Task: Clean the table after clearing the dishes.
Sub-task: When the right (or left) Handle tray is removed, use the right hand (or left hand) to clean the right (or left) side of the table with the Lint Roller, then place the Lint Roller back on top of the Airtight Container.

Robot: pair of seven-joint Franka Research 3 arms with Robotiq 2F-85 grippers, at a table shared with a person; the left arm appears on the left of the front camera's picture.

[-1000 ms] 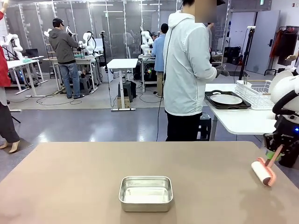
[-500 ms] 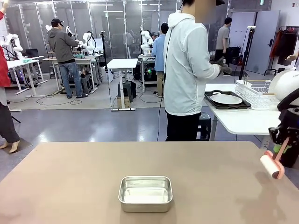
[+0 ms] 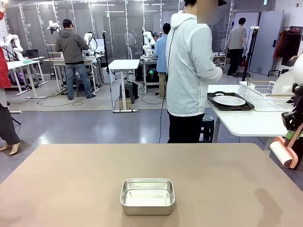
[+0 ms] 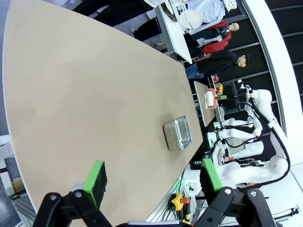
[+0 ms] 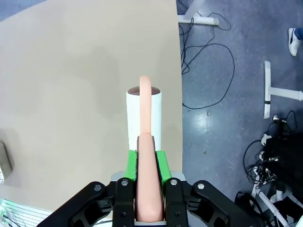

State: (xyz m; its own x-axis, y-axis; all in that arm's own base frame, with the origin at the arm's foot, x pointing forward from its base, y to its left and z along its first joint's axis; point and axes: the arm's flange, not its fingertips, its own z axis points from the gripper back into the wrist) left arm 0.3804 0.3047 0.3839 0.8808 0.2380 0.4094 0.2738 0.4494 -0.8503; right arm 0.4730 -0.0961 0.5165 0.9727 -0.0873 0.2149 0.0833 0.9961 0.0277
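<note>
Since a second ago, the right pincer has carried its lint roller up and toward the table's right edge, from low over the tan top to higher at the picture's right border. Its green pads are clamped tight on the roller's smooth salmon-pink plastic handle, whose curved frame arches over a white cylindrical paper roll. In the right wrist view the roll hangs just over the edge of the large rectangular table with its plain matte tan-brown top. The left pincer hangs above that table with its jaws spread wide and nothing between them. A small shiny steel rectangular pan with rounded corners sits near the table's near edge. One round white plate lies on a dark handled tray on the white-topped side table, beside a white wire rack. A person in a pale jacket stands there.
</note>
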